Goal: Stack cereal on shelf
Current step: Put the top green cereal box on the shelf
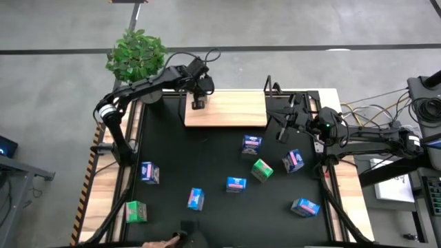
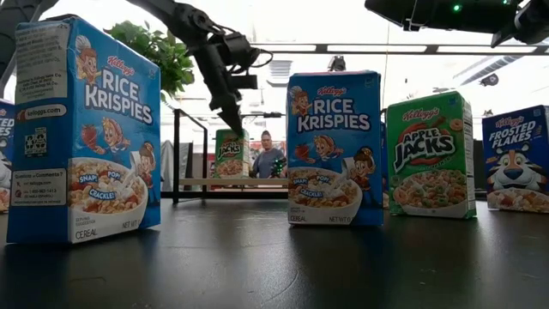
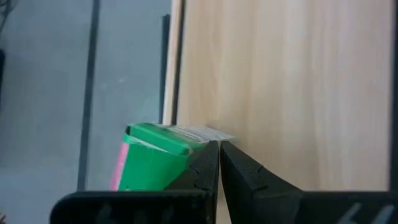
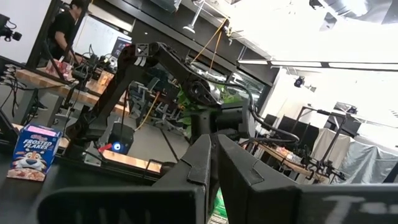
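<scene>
A green cereal carton stands on the left end of the light wood shelf; in the low view the green carton shows upright on the shelf board. My left gripper is shut, slanting down, its tips beside the carton's top corner. In the high view my left gripper hides the carton. Several blue and green cartons are scattered on the black table. My right gripper waits shut at the table's right side, raised, touching nothing. My left gripper's shut fingertips stand right beside the green carton's top corner with its white flap, coming from above at a slant. I cannot tell whether they touch it. The carton stands upright on the shelf.
A potted plant stands behind the table's far left corner. Black shelf uprights rise at the board's ends. The low camera sits at the near edge, with a person's hand beside it. A person sits beyond the table. Cables lie at the right.
</scene>
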You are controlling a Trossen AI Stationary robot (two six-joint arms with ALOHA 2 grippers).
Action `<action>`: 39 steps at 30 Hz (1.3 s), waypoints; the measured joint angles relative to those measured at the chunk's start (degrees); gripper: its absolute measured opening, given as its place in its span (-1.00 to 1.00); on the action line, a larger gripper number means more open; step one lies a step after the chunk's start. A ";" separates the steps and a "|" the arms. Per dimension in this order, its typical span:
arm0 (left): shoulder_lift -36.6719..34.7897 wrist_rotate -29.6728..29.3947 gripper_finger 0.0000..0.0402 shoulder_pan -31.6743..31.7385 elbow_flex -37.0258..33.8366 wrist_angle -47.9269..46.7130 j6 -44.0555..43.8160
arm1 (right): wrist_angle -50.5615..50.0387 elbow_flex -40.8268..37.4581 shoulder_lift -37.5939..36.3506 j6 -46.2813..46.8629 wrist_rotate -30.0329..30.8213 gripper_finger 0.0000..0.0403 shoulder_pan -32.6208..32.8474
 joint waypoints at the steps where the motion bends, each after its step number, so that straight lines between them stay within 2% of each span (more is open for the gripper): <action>1: 0.00 -0.42 -1.00 0.00 -0.21 0.68 -0.66 | 0.00 0.00 0.00 0.00 0.01 -0.91 0.00; 7: 0.00 -2.06 -1.00 0.00 -0.27 1.72 -4.73 | 0.00 0.00 0.00 -0.24 0.00 -0.91 0.00; 25: 0.00 -2.12 -1.00 -0.31 -0.27 3.16 -12.59 | 0.00 -0.02 0.00 -0.70 0.00 -0.91 0.00; 29: -0.83 -2.09 -1.00 -1.69 -0.27 3.11 -11.59 | -0.02 -0.02 0.00 -0.70 0.00 -0.91 0.02; 33: -3.63 -1.92 -1.00 -2.54 -0.01 3.57 -6.72 | -0.02 -0.01 0.00 -0.72 0.02 -0.91 0.00; 39: -3.77 -2.09 -1.00 -0.17 0.67 7.81 -3.06 | -0.04 -0.02 0.00 -0.72 0.00 -0.91 0.02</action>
